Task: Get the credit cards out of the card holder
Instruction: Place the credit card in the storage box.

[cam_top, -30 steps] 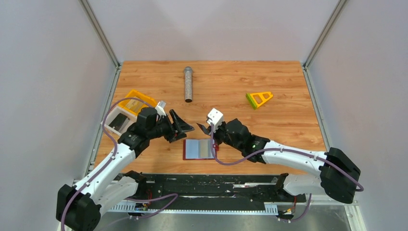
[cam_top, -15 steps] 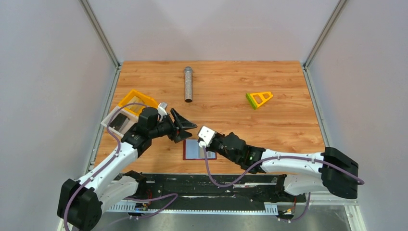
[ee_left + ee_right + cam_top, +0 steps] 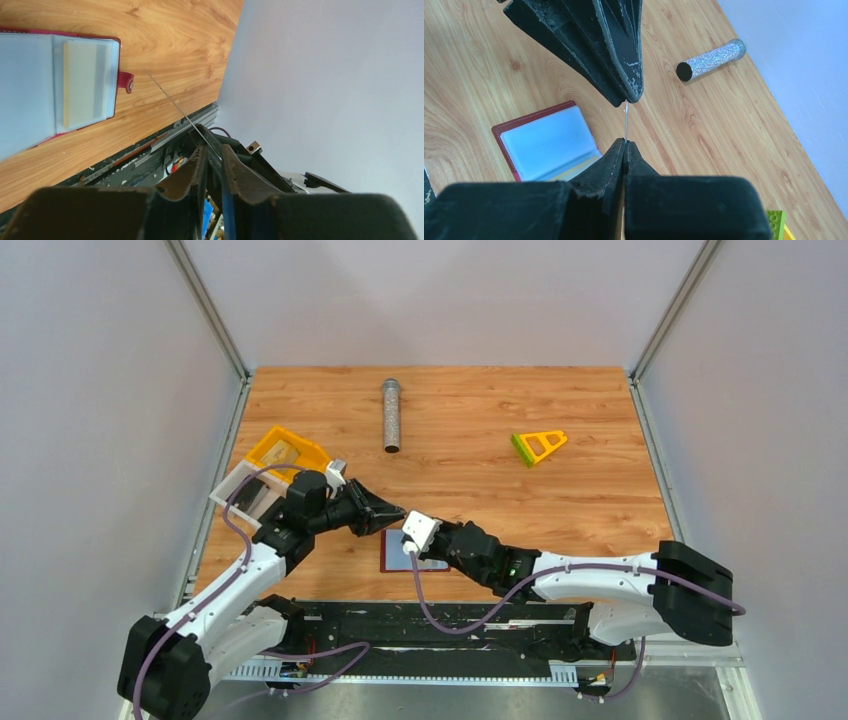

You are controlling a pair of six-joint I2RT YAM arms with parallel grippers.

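The dark-red card holder [image 3: 395,561] lies open near the table's front edge, its blue-grey pockets up [image 3: 30,85] [image 3: 546,140]. A tan-gold credit card [image 3: 85,82] sits in its right pocket. Above it, my right gripper [image 3: 625,143] is shut on a thin dark credit card [image 3: 625,120], seen edge-on as a fine line [image 3: 170,100]. The card's far end runs between the fingers of my left gripper [image 3: 213,147] [image 3: 393,512], which have closed down to a narrow slot around it. The two grippers meet tip to tip just above the holder's upper edge.
A glittery silver cylinder [image 3: 391,415] lies at the back centre. A yellow-green triangular piece [image 3: 539,446] sits back right. A yellow tray [image 3: 285,452] and a white tray [image 3: 238,495] stand at the left edge, behind my left arm. Grey walls close in both sides.
My left gripper's jaws have gone from wide open to nearly together around the card. My right arm has moved left and forward over the holder, bringing the card to the left gripper.
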